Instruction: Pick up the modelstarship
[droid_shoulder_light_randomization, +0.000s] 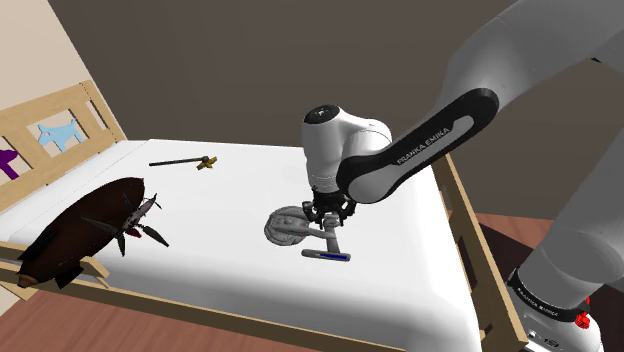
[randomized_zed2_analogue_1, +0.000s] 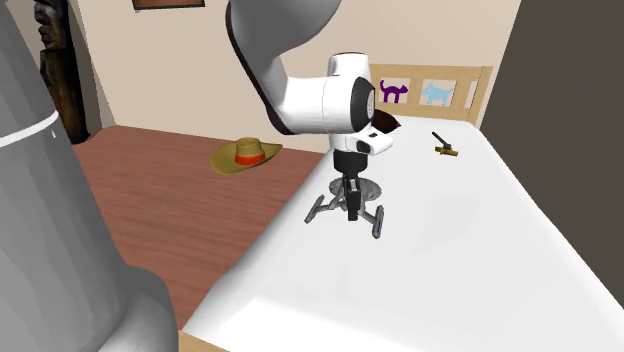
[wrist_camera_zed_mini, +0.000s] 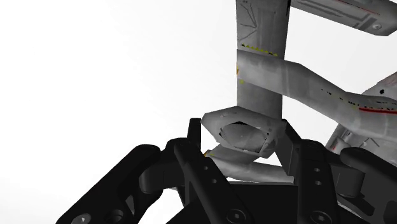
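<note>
1. The bed (droid_shoulder_light_randomization: 250, 285) is carrying every loose object except a straw hat on its white mattress; a wooden frame is running round it.
2. The grey model starship (droid_shoulder_light_randomization: 288, 226) (randomized_zed2_analogue_1: 322, 208) (wrist_camera_zed_mini: 261, 70) is lying on the mattress near the middle, closer to the shoulder view's right side rail, with its round saucer pointing toward the shoulder view's left.
3. The end effector (droid_shoulder_light_randomization: 330, 212) (randomized_zed2_analogue_1: 352, 205) (wrist_camera_zed_mini: 242, 133) is pointing straight down onto the starship. Its two black fingers (wrist_camera_zed_mini: 194, 130) are standing partly apart and pressing against either side of a grey hull section, gripping it.
4. A dark brown model airship (droid_shoulder_light_randomization: 85, 225) with propellers is resting at the mattress's edge, at the shoulder view's left, well apart from the starship.
5. A small tool (droid_shoulder_light_randomization: 185, 160) (randomized_zed2_analogue_1: 445, 145) with a dark handle and a yellow head is lying near the headboard (droid_shoulder_light_randomization: 50, 130) (randomized_zed2_analogue_1: 430, 92).
6. The headboard is displaying a purple cat picture (randomized_zed2_analogue_1: 392, 92) and a blue dog picture (randomized_zed2_analogue_1: 435, 92).
7. The straw hat (randomized_zed2_analogue_1: 245, 155) with a red band is sitting on the wooden floor beside the bed.
</note>
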